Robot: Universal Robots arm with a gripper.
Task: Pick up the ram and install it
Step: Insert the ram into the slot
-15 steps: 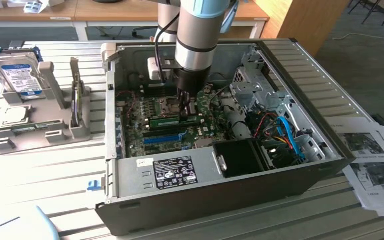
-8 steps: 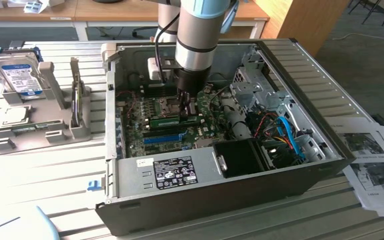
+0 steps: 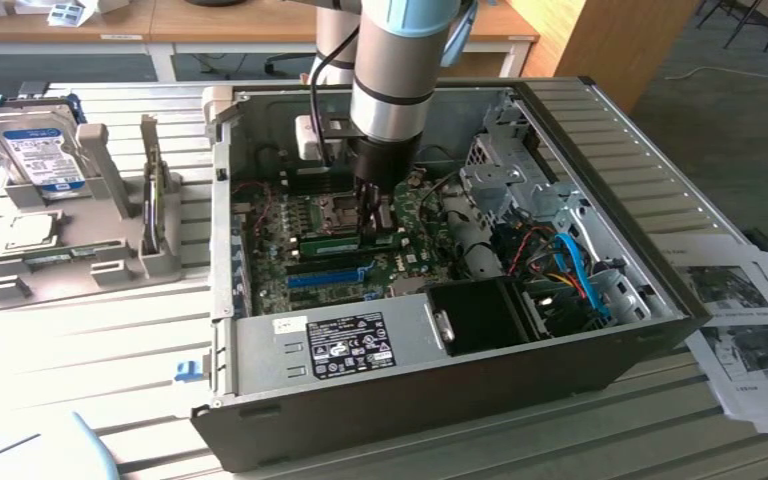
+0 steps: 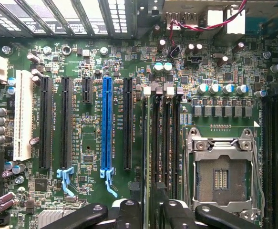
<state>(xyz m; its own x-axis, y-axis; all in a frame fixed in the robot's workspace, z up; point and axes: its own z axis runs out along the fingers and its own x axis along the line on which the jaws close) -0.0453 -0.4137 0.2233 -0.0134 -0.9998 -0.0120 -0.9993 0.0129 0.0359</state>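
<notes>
Your end effector [image 3: 377, 228] hangs straight down inside the open computer case [image 3: 624, 200], its wrist vertical and its fingers [image 4: 129, 212] just above the motherboard [image 4: 81, 200]. In the wrist view the end effector [image 4: 150, 211] stands with its fingers apart, and the gap between them is wider than the thin board edge that runs through it. That edge is the ram [image 4: 147, 143], standing on its long side in a memory slot. It starts between the fingers and stretches away from them as a narrow green strip [image 3: 333, 243]. Whether a finger touches it, you cannot tell. Next to the ram, on one side of the end effector, lie empty black memory slots [image 4: 165, 143], and past those sits the bare metal processor socket [image 4: 222, 176]. On the other side of the end effector, a little further off, a bright blue slot strip [image 4: 106, 124] runs parallel to the ram among black expansion slots. Beyond it, at the case wall, sits the boxed power supply [image 3: 344, 340] with its black label. Well away from the end effector, outside the case, a silver hard drive [image 3: 40, 150] stands upright in a grey holder [image 3: 91, 250] on the slatted surface [image 3: 77, 330]. Printed sheets [image 3: 744, 320] lie past the far side of the case.
</notes>
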